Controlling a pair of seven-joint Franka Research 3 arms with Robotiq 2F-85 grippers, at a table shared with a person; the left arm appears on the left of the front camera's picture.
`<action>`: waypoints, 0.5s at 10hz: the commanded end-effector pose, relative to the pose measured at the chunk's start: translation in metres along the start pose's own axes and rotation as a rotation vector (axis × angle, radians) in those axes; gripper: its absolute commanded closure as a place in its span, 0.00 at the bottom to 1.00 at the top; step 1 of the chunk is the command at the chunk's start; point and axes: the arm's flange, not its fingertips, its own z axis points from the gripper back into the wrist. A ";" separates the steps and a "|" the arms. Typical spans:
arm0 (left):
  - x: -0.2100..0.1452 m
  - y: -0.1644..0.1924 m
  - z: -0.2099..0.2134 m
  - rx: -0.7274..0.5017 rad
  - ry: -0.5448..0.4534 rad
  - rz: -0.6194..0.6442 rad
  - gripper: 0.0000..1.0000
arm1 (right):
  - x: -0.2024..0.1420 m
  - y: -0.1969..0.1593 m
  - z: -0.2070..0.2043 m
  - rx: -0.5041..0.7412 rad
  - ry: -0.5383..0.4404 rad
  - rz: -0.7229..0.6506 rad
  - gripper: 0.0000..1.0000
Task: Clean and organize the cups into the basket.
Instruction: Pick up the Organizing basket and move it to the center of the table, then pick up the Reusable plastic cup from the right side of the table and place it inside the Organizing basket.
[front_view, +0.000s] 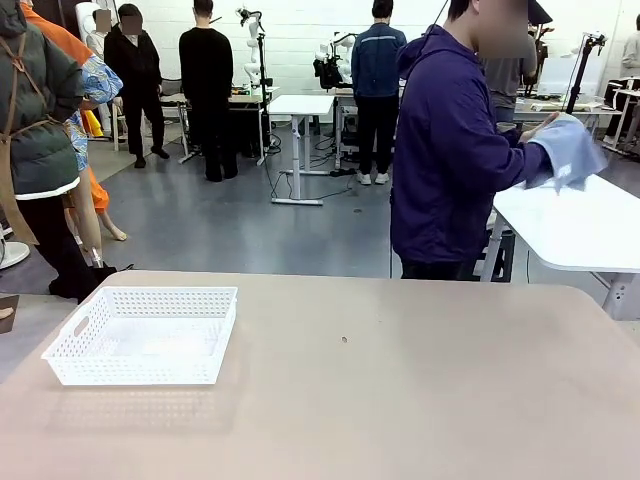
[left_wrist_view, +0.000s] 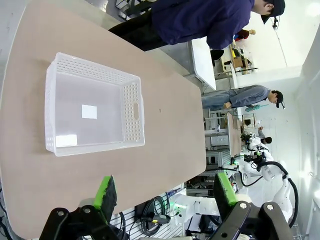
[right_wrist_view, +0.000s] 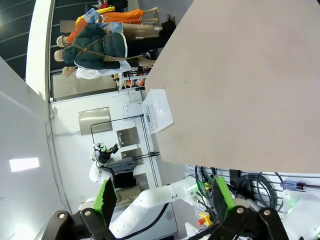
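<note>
At the left of the tan surface (front_view: 400, 400) sits the shallow white plastic basket with lattice-perforated sides (front_view: 135, 372). It is square to the near edge and has nothing in it, apparently set there ready to receive cups. The left gripper (left_wrist_view: 165, 190) hangs above and short of it, green pads spread wide and holding nothing. The basket (left_wrist_view: 131, 112) lies ahead of its fingers, a waiting pose by the look of it. Towards the right, at the far side, a person in a purple hooded top (front_view: 450, 150) is turned to a neighbouring white table (front_view: 590, 225) with hands at a pale blue cloth (front_view: 572, 150). This is probably the cleaning, though I cannot tell what the cloth wraps. The right gripper (right_wrist_view: 166, 192) likewise stands wide and empty, well apart from the basket (right_wrist_view: 157, 116).
</note>
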 end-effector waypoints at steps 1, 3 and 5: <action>0.000 0.000 0.001 -0.006 0.000 0.002 0.00 | 0.000 0.000 0.000 0.002 0.001 -0.004 0.00; 0.000 0.000 0.001 -0.006 0.000 0.002 0.00 | 0.000 0.000 0.000 0.002 0.001 -0.004 0.00; 0.000 0.000 0.001 -0.006 0.000 0.002 0.00 | 0.000 0.000 0.000 0.002 0.001 -0.004 0.00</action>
